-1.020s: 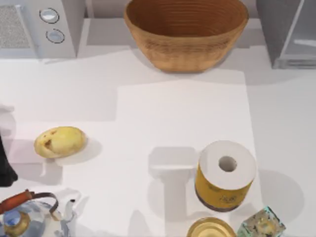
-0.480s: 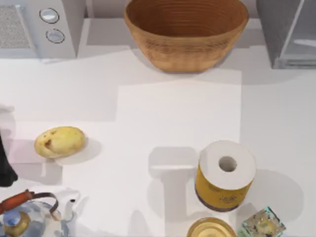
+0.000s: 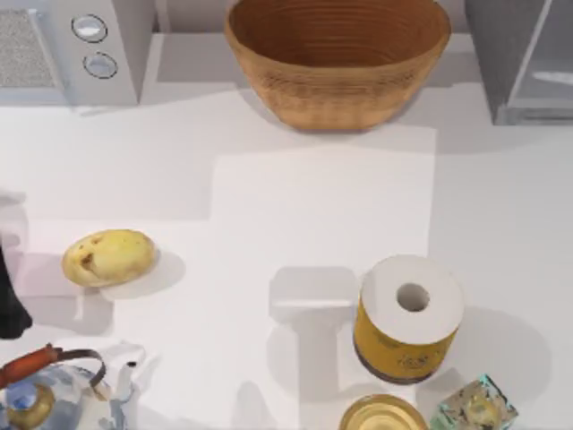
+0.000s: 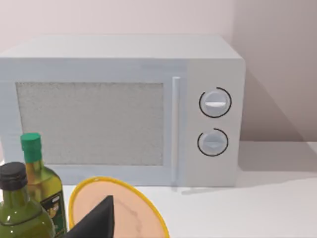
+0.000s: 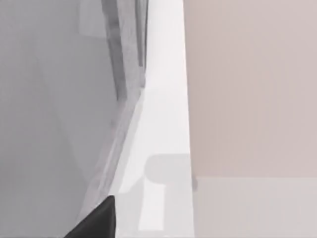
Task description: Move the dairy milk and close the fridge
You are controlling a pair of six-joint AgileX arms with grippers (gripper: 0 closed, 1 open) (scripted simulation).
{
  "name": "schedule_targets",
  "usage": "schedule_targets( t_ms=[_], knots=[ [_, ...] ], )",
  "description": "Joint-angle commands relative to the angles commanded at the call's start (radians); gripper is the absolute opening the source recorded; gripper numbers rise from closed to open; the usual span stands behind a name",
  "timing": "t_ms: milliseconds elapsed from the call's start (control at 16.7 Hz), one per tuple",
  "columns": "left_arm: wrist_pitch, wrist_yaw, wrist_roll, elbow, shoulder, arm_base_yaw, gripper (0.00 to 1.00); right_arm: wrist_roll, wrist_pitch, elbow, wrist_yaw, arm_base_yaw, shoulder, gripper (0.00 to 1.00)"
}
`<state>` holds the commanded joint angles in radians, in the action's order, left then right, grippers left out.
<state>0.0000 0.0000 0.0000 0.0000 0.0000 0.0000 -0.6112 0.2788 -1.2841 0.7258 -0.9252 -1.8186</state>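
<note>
fridge (image 3: 524,58) seen at upper right of top view, grey side beside pale door panel | paper roll (image 3: 408,318) upright at lower right; basket (image 3: 337,55) top centre; potato (image 3: 108,257) at left; microwave (image 3: 67,49) upper left | left arm parked at left edge | milk carton location cannot be told

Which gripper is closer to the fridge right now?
Right. The right gripper sits close beside the fridge wall; the left arm is at the table left edge by the potato, opposite side.
</note>
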Motion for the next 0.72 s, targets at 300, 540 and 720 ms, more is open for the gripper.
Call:
schedule_targets(
  t_ms=[300,540,720],
  knots=[
    [0.0,0.0,0.0,0.0,0.0,0.0,1.0,0.139,-0.068,0.065,-0.161,0.183,0.038,1.0],
    [0.0,0.0,0.0,0.0,0.0,0.0,1.0,0.265,-0.13,0.118,-0.295,0.376,0.076,1.0],
    [0.0,0.0,0.0,0.0,0.0,0.0,1.0,0.345,-0.178,0.153,-0.378,0.478,0.108,1.0]
  ],
)
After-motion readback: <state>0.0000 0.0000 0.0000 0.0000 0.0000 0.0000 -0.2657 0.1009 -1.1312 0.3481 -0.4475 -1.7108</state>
